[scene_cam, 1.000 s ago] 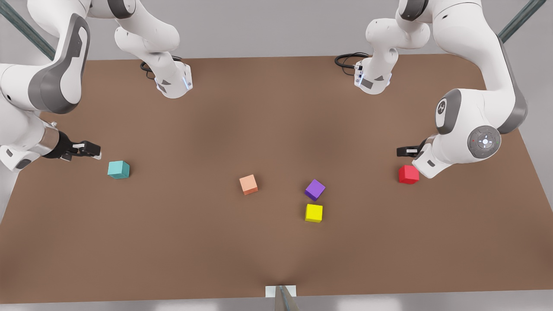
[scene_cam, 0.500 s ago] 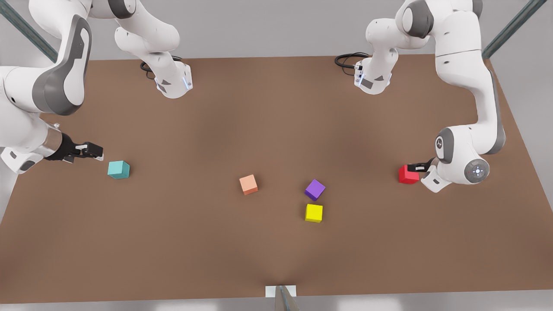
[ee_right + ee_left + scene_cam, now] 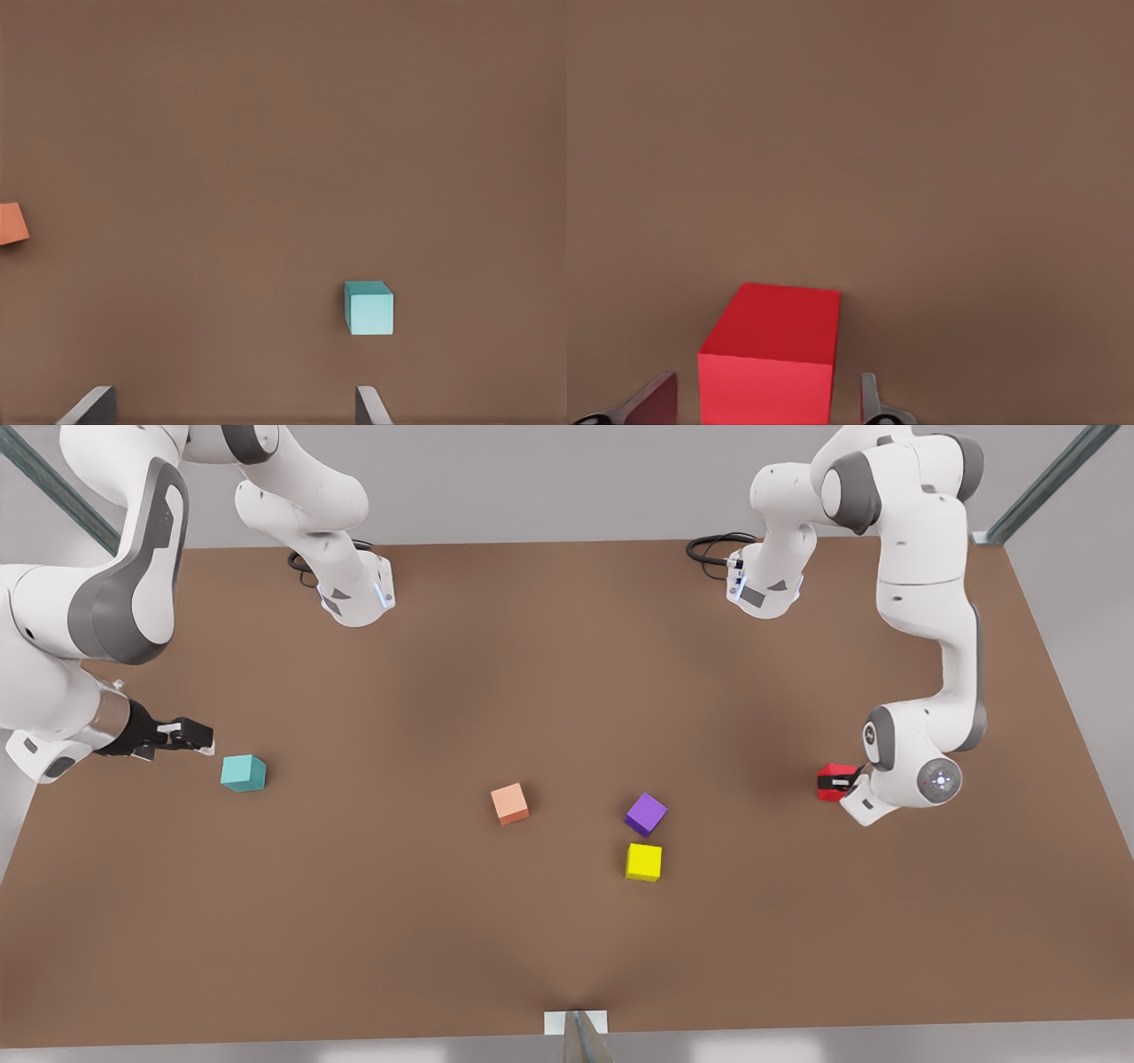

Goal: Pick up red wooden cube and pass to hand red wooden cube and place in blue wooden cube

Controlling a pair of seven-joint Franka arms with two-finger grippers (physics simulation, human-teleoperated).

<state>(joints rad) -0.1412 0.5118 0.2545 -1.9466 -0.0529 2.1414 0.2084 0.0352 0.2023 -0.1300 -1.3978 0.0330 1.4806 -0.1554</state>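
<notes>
The red wooden cube [image 3: 831,771] rests on the brown table at the front view's right. My left gripper [image 3: 837,782] is down over it and open. In the left wrist view the red cube [image 3: 775,354] sits between the two fingertips [image 3: 656,403] with a small gap on each side. The blue wooden cube [image 3: 243,773], teal in colour, stands on the table at the front view's left. My right gripper [image 3: 197,737] hovers just beside it, open and holding nothing. In the right wrist view the teal cube [image 3: 368,308] lies ahead of the spread fingers.
A salmon-orange cube [image 3: 509,803] sits mid-table, with a purple cube [image 3: 646,814] and a yellow cube [image 3: 643,862] close together to its right. Both arm bases [image 3: 354,593] [image 3: 762,589] stand at the table's far edge. Bare brown tabletop [image 3: 567,691] lies between the arms.
My left gripper has come down from above the red cube and now straddles it. The right gripper has barely shifted beside the teal cube.
</notes>
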